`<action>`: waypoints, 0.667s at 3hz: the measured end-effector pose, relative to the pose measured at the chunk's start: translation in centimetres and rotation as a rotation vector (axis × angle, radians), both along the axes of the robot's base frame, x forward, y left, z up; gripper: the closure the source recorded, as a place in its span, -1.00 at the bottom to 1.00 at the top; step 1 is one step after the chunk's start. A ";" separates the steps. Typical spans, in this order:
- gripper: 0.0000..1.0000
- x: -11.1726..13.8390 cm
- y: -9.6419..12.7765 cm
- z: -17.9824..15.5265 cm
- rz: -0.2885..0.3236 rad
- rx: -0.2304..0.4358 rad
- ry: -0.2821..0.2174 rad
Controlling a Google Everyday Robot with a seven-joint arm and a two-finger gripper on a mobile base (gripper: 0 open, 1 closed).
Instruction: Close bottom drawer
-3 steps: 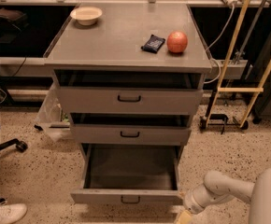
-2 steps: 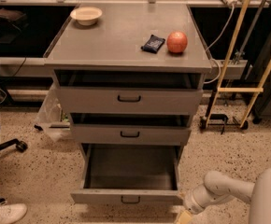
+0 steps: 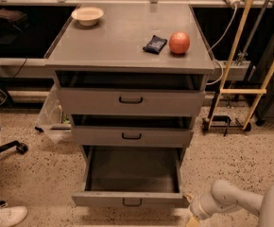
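The bottom drawer [image 3: 132, 170] is seen pulled far out at the base of the grey cabinet [image 3: 123, 44], its deep box bare. The gripper [image 3: 191, 211] is held low, just beside the drawer's right front corner, on a smooth white arm [image 3: 232, 196] bent in from the right. The gripper is set fully open.

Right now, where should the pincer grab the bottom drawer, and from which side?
Probably the small dark loop handle centred on the bottom drawer front, coming from the front: the drawer is pulled out. The pincer sits low by its right front corner.
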State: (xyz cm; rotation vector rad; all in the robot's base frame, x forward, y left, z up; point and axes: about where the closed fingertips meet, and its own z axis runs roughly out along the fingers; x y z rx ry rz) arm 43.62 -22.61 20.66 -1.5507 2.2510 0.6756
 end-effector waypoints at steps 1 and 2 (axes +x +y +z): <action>-1.00 0.2 -0.4 -0.3 -0.001 -0.012 -0.007; -1.00 -0.3 -1.1 -0.7 -0.002 -0.043 -0.002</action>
